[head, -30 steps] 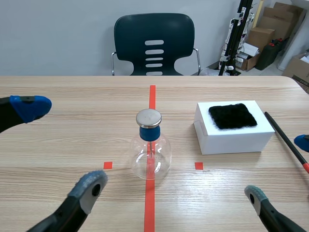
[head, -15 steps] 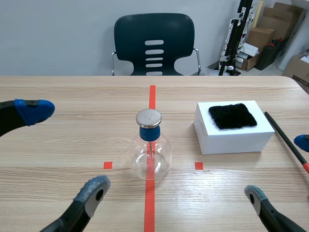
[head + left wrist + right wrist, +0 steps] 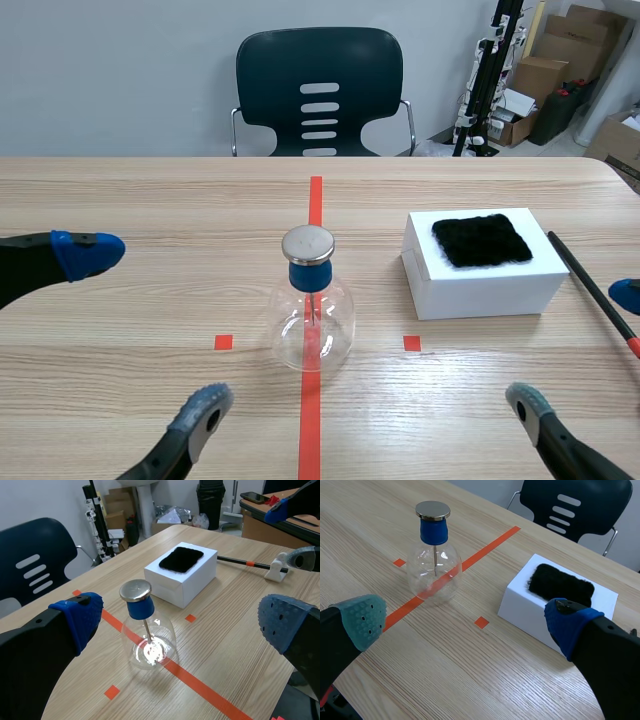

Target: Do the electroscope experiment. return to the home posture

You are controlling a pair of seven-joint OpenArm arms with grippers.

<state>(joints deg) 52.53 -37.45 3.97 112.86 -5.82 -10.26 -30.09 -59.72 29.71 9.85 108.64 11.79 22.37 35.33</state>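
You see a clear glass flask (image 3: 312, 325) with a blue stopper (image 3: 309, 275) and a silver metal cap (image 3: 308, 243). The white rectangular box (image 3: 480, 285) carries a black fuzzy cloth (image 3: 481, 240). The thin black rod (image 3: 585, 280) ends in orange-red. The pale wood-grain table (image 3: 150, 300) bears orange-red tape lines. The left gripper (image 3: 146, 332) has dotted pads, one blue (image 3: 88, 252) and one grey-green (image 3: 203, 412); the right gripper (image 3: 466, 620) matches.

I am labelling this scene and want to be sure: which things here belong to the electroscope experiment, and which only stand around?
For the job:
- electroscope flask
- black cloth on the white box
- black rod

Just around:
- chair
- cardboard boxes
- black stand
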